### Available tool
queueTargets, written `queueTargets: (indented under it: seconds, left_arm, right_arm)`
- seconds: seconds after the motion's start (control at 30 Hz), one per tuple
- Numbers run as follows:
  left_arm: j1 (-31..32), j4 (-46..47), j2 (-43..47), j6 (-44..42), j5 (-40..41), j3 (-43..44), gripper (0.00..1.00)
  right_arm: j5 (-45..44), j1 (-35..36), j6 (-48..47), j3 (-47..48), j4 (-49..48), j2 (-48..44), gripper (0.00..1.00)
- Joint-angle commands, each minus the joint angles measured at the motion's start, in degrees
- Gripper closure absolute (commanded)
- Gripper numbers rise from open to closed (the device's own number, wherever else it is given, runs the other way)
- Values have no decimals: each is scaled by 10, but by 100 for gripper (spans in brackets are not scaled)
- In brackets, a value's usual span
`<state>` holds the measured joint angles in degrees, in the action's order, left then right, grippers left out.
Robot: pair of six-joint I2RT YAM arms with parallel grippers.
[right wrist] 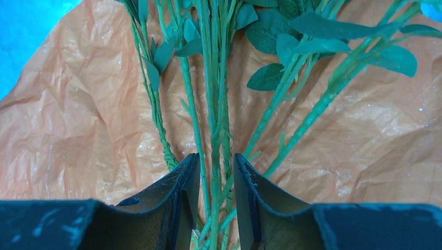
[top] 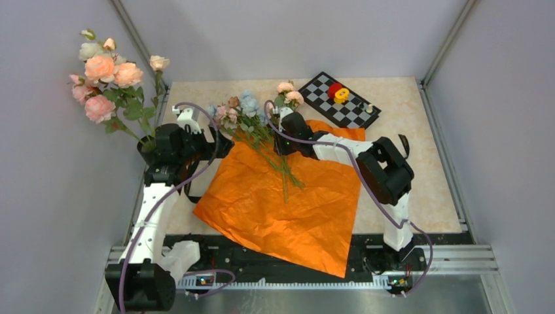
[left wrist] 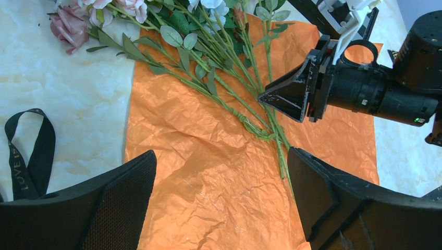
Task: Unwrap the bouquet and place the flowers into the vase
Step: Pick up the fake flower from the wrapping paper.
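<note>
The bouquet is unwrapped: its orange paper [top: 288, 203] lies spread flat on the table, and the flowers [top: 245, 108] lie on its far edge with blooms pointing away. Their green stems [right wrist: 216, 94] run back over the paper [right wrist: 78, 120]. My right gripper [right wrist: 216, 156] straddles several stems; its jaws are narrow, with a little slack still showing on either side. From the left wrist it shows as a black wedge [left wrist: 284, 96] down on the stems [left wrist: 250, 120]. My left gripper [left wrist: 221, 153] hovers wide open over bare paper [left wrist: 208, 182]. I can pick out the vase behind the left arm [top: 171, 147].
Large pink and peach roses [top: 105, 72] stand tall at the far left, beside the left arm. A checkered board [top: 340, 98] with red and yellow pieces lies at the back right. A black ribbon [left wrist: 31, 151] lies loose on the marble table [left wrist: 68, 83], left of the paper.
</note>
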<state>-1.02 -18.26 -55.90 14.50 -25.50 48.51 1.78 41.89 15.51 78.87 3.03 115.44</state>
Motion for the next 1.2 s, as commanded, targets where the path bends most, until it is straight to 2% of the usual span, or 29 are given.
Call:
queueTargets:
  seconds: [0.0,0.23,0.53,0.7,1.03,1.17]
  left_arm:
    - [2,11,-2,-2,-9,11,1]
    - [3,11,-4,0,-11,9,1]
    - [2,12,-5,1,-14,9,1]
    - [2,11,-6,1,-13,9,1]
    - [2,11,-6,0,-12,9,1]
    - [2,11,-6,0,-12,9,1]
  right_arm:
    - [9,4,-9,38,-9,21,70]
    - [11,4,-17,58,-5,41,76]
    - [9,4,-11,62,-7,41,94]
    - [8,4,-8,61,-5,34,100]
    - [6,4,11,28,-26,-18,100]
    - [5,4,28,10,-63,-46,100]
